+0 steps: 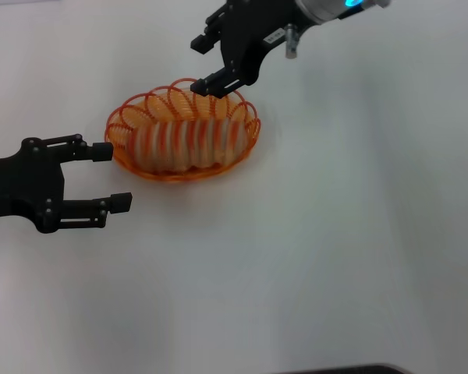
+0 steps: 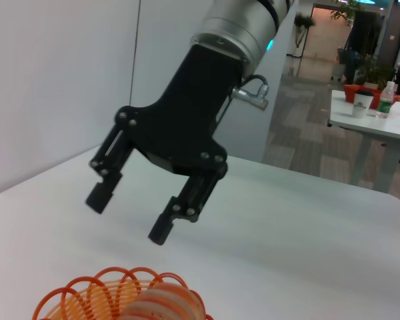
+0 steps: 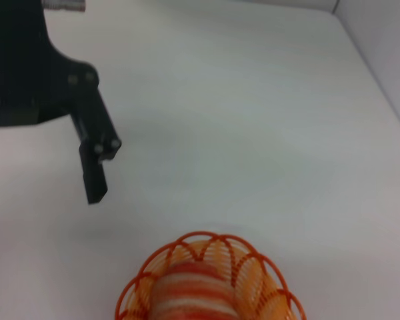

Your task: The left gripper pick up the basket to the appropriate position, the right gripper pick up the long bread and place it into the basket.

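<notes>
The basket (image 1: 248,148) holds the long bread (image 1: 189,140); the right claw (image 1: 206,64) above and the left claw (image 1: 111,177) beside are both released.

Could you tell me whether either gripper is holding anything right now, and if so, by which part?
Nothing is held. The left gripper and right gripper are both open and empty; the long bread lies in the basket.

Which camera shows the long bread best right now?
The head view: the whole long bread lies in the basket. Both wrist views catch only one end of it at the frame edge.
</notes>
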You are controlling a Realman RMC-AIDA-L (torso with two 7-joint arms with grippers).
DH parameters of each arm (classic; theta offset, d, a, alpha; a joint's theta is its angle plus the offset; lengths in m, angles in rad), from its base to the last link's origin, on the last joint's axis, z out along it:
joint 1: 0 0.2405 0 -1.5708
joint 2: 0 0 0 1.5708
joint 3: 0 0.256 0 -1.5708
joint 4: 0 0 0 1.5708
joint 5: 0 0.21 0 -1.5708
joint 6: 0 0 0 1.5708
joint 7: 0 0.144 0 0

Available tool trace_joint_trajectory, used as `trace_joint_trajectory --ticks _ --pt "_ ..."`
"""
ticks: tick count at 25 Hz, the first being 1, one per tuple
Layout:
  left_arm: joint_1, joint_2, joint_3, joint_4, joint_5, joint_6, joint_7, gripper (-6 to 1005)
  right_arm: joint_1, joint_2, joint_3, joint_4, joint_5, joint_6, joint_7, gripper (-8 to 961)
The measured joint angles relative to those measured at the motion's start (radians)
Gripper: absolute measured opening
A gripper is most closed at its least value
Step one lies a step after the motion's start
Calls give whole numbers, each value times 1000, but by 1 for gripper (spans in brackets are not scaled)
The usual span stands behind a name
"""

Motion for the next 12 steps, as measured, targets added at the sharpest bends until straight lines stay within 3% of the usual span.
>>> trace_joint_trajectory --ticks 5,12 --pt "-9 2 0 -40 0 -14 8 810 -87 -3 76 -30 71 -15 -50 634" --pt "-10 0 0 -49 -6 -25 12 810 -201 -4 259 -34 179 -59 -197 633"
